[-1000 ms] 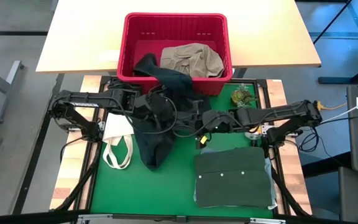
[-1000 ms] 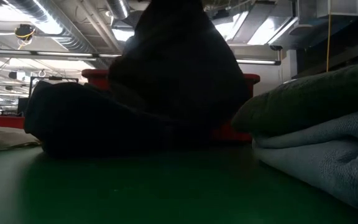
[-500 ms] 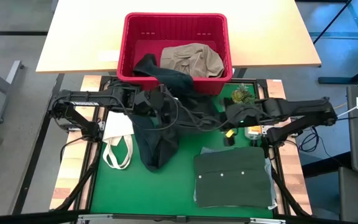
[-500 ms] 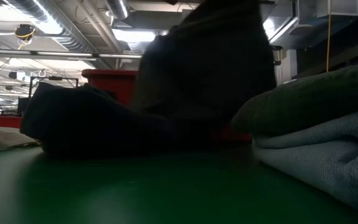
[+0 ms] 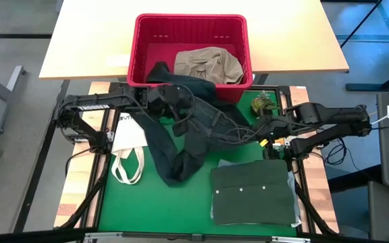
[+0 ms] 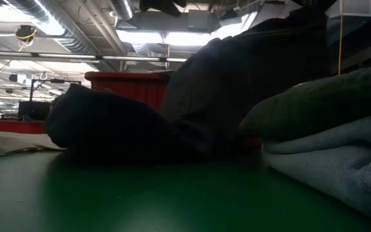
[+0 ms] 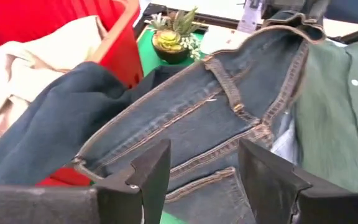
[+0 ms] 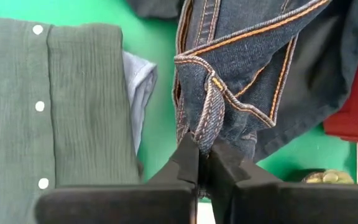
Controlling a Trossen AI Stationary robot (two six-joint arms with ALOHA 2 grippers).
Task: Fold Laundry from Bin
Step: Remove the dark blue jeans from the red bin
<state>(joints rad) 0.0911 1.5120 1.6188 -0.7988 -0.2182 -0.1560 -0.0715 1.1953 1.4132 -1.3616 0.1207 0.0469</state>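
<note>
Dark blue jeans [image 5: 194, 125] stretch from the red bin [image 5: 191, 20] across the green mat. One end hangs over the bin's front rim [image 5: 162, 73], and a leg [image 5: 179, 167] lies on the mat. My right gripper [image 8: 204, 158] is shut on the jeans' waistband, right of the mat's middle [image 5: 258, 131]. My left gripper [image 7: 204, 177] stands open just above the jeans near the bin's front [image 5: 177, 111] and touches nothing. A khaki garment [image 5: 208, 64] lies in the bin. The low view shows the jeans [image 6: 172, 116] as a dark heap. My right gripper pinches the jeans' waistband at a belt loop [image 8: 211, 118] between its two fingers. The fingers slant down from above. The waist end is held up off the mat and drawn out toward the table's right; the rest trails back to the bin and mat.
A folded green shirt [image 5: 254, 194] lies on a light cloth at the near right, seen as a stack [image 6: 327, 129] in the low view. A white tote bag [image 5: 128, 145] lies at the mat's left edge. A small potted plant [image 5: 263, 103] stands at the far right.
My right gripper has gone toward the table's right edge and tipped further down, keeping its hold. The jeans' waist end has been drawn out to the right and spread. The end over the bin's rim has stayed, and the leg on the mat has slid a little rightward.
</note>
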